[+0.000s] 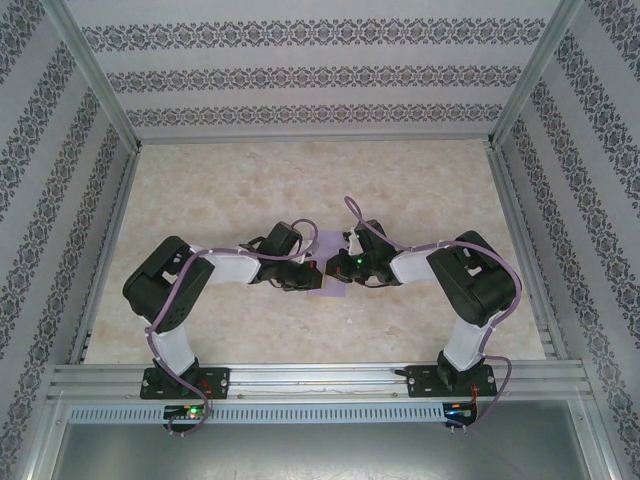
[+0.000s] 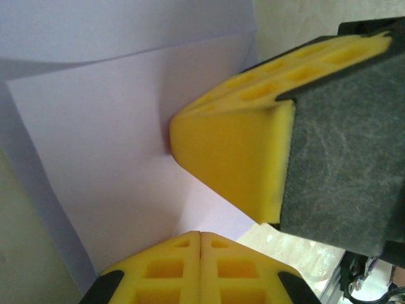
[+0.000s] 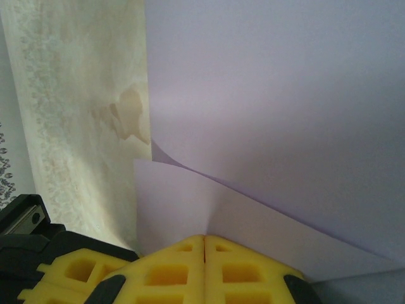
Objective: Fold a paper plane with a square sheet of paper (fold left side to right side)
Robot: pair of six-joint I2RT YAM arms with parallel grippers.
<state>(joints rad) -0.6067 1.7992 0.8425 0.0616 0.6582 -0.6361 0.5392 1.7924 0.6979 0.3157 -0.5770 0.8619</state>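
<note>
Uneven pulling could crumple or skew the fold, I judge. The left gripper (image 2: 200, 234) is clenched, its tips at a corner of the square sheet of paper (image 2: 95, 158), which lies just right of it; the right gripper (image 3: 204, 237), also clenched, pinches a lifted layer.

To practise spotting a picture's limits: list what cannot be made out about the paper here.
Top view: the left claw and right claw cover most of the paper; its outline is hidden.
Left wrist view: the right claw blocks the paper's right part; the frame cuts its top.
Right wrist view: the frame cuts the paper's right side; the upper layer hides much of the one beneath.
</note>
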